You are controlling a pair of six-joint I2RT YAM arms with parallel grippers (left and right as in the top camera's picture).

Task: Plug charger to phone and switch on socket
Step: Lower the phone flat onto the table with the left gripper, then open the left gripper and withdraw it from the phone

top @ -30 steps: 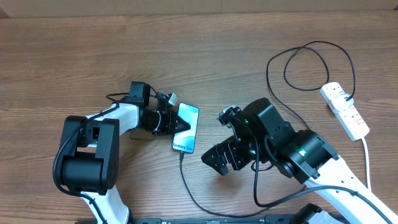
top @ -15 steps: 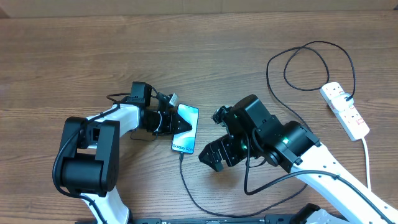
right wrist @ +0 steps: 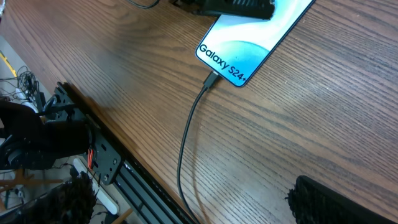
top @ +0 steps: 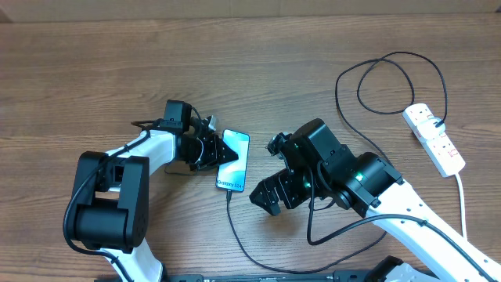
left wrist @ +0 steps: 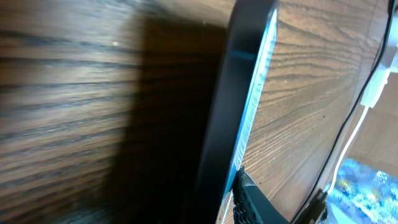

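The phone (top: 235,160) lies near the table's middle with its light-blue screen up; it also shows in the right wrist view (right wrist: 255,37). My left gripper (top: 210,151) is part open around the phone's left edge. In the left wrist view one fingertip (left wrist: 244,193) presses on the screen side of the phone's dark edge (left wrist: 239,93). The charger (top: 235,235), a thin black cable, has its tip (right wrist: 211,79) in the phone's lower end. It loops round to a black plug in the socket (top: 435,139) at the far right. My right gripper (top: 270,196) is open and empty, hovering right of the phone's lower end, the cable running down to its left.
The socket's thick white cord (top: 462,204) runs down the right edge. The charger makes a large loop (top: 383,78) at the back right. The table's front edge and a black rail (right wrist: 106,162) lie just below my right gripper.
My right arm moved left toward the phone, then held still. My left gripper shifted slightly with the phone, which turned a little.
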